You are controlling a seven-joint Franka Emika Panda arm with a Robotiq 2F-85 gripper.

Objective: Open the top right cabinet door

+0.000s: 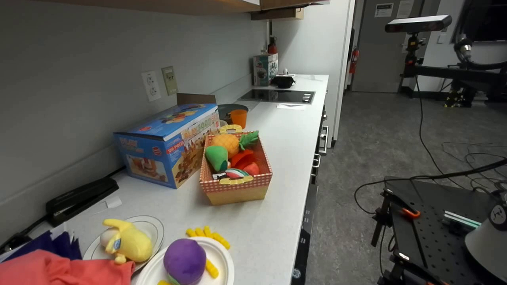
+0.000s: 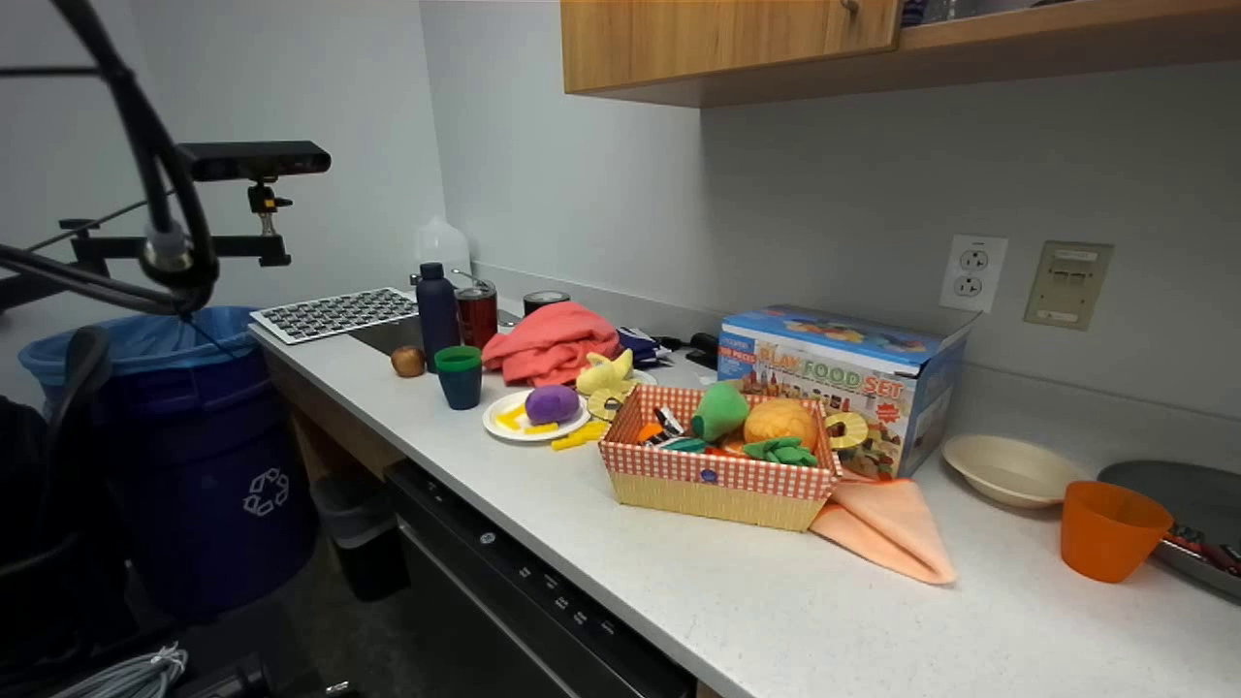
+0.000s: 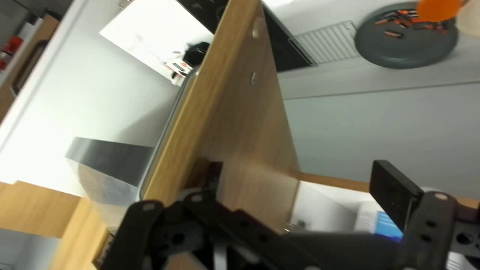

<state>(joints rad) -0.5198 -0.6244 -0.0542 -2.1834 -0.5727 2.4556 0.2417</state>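
Note:
In the wrist view a wooden cabinet door [image 3: 240, 123] stands swung open, its edge running diagonally across the picture. The cabinet interior [image 3: 326, 202] shows beyond it, white, with a blue and white item inside. My gripper [image 3: 303, 183] is open, with nothing between its fingers. Its left finger is against or very close to the inner face of the door; I cannot tell whether it touches. The right finger is in front of the cabinet opening. In an exterior view a shut cabinet door [image 2: 727, 39] stands beside an open section [image 2: 970, 12]. The gripper is outside both exterior views.
Below the cabinets is a white counter [image 1: 285, 158] with a basket of toy food [image 1: 237, 194], a blue box [image 1: 146, 158] and plates. A grey plate [image 3: 405, 48] and an orange cup [image 3: 438, 9] also show in the wrist view. A camera on a stand [image 1: 418, 24] is nearby.

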